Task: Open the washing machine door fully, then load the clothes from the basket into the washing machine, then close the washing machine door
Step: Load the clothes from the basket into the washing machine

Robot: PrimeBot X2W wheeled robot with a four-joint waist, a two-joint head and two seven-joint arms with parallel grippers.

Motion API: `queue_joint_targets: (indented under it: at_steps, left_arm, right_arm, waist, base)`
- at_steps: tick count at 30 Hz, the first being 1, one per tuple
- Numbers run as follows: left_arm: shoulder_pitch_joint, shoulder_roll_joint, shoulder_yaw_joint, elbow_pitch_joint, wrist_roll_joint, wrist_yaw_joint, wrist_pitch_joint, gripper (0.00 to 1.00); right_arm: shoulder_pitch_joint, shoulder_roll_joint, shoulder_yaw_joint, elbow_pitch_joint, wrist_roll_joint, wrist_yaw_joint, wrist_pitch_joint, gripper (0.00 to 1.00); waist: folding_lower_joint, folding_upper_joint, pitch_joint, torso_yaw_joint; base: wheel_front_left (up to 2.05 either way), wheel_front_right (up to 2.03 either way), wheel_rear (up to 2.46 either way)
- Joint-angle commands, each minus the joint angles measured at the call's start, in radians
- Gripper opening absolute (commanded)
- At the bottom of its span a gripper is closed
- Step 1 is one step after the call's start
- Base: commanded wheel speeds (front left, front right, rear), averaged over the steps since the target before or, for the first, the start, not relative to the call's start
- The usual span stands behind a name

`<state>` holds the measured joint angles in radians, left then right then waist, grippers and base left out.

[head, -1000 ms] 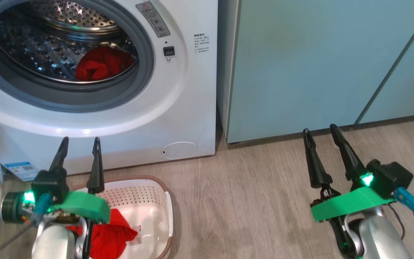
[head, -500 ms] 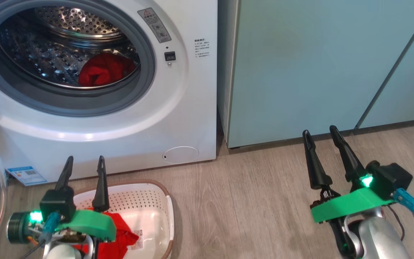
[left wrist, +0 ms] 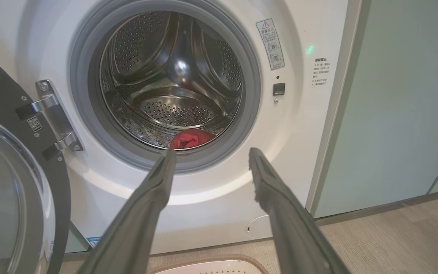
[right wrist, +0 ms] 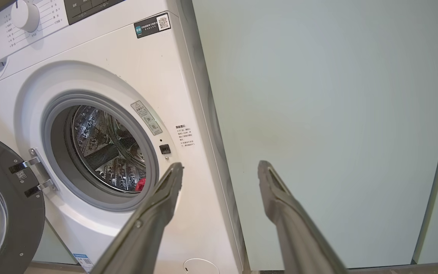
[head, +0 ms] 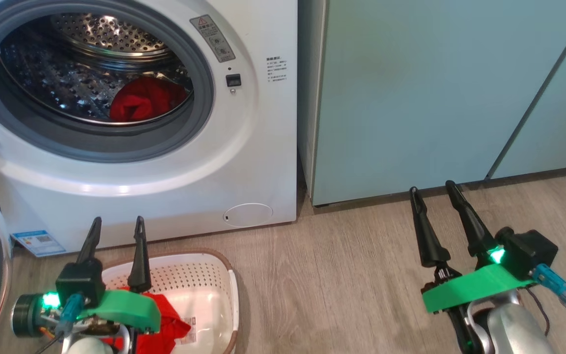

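The clothes (head: 172,322) were only partly loaded, judging from where they lay. Your left jaws stood spread and empty over the left side of the basket (head: 204,275). Your right jaws were spread and empty too, well apart from it over bare floor (head: 337,285) before the teal cabinet (head: 410,98).

Under the left jaws a crumpled bright red garment lay in the basket beside its label sticker. Whether a white piece hid beneath it I could not tell. The basket sat on the floor just in front of the washing machine (head: 253,147).

In the steel drum another red bundle (head: 148,104) rested low at the front, near the grey seal. The washing machine door (left wrist: 17,198) hung swung wide to the left on its hinge, so the opening step looked done. You had the basket garment left to load and the door left to close.
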<state>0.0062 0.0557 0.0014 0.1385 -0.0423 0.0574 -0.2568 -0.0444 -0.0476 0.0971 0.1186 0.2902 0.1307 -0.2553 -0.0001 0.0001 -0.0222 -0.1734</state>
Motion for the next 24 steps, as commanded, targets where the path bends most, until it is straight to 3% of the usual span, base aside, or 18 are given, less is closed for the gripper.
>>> queue_joint_targets:
  at_steps: [1, 24]
  left_arm:
    - [-0.021, -0.001, 0.033, -0.034, 0.005, 0.006, -0.005, 1.0]
    - [-0.024, -0.004, 0.032, -0.002, 0.0, 0.017, -0.005, 1.0]
  right_arm:
    - [-0.02, -0.003, 0.026, -0.031, -0.002, 0.0, -0.006, 1.0]
    - [-0.024, -0.003, 0.028, -0.034, 0.002, 0.0, -0.006, 1.0]
  waist:
    - [0.0001, -0.0001, 0.0, 0.001]
    - [0.0001, -0.0001, 0.011, 0.009]
  base:
    - [0.0, 0.0, 0.0]
    - [0.0, 0.0, 0.0]
